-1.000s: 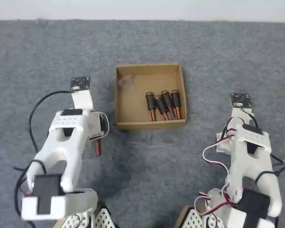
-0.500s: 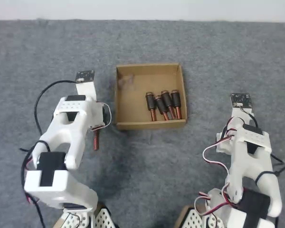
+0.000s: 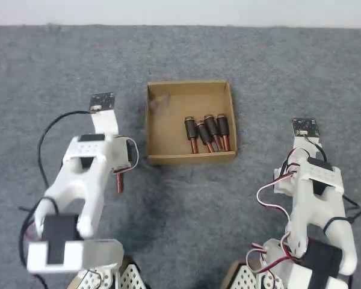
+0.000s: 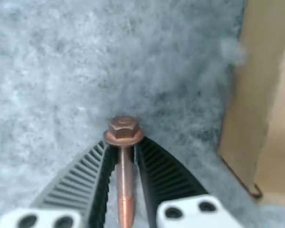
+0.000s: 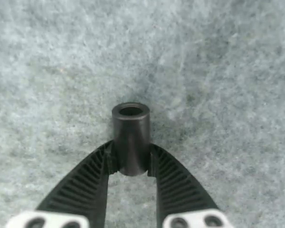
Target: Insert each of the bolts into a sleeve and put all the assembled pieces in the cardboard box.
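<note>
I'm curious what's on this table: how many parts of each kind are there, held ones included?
Assembled pieces in the cardboard box: 4
Bare bolt, in left gripper: 1
Empty sleeve, in right gripper: 1
Total: 6

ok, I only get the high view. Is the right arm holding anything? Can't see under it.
Observer: Yes. The right gripper is shut on a black sleeve whose bore looks empty.
Operator: And how does the left one hold its bolt?
Observer: The left gripper clamps the copper bolt by the shank, with the hex head just beyond the fingertips.
</note>
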You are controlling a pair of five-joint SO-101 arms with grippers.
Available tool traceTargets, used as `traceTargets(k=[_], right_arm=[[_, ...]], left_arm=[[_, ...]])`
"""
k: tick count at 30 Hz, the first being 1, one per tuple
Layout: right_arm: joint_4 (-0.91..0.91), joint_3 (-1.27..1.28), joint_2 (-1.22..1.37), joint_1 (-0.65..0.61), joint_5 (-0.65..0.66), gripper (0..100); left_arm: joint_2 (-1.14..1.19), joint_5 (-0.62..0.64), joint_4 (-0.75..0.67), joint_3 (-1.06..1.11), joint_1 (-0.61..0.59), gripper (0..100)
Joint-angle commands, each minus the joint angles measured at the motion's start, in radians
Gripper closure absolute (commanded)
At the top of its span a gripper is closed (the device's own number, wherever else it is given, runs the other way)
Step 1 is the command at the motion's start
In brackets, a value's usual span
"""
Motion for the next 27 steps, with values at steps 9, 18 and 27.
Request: traceTargets(k=[9,18,27], right_arm=[[-0.015,-0.072,-0.061,-0.111,0.012,99.1],[-0.041,-0.215,-0.051,-0.245,0.005,99.0],[-0.513,-0.192,-0.048,-0.280,0.003,99.1]], left_arm=[[-0.325,-0.132,-0.207,0.217,-0.064,99],[-0.327,-0.123,-0.222,0.228,-0.071,99],[-0.327,-0.124,-0.222,0.229,-0.071,99]])
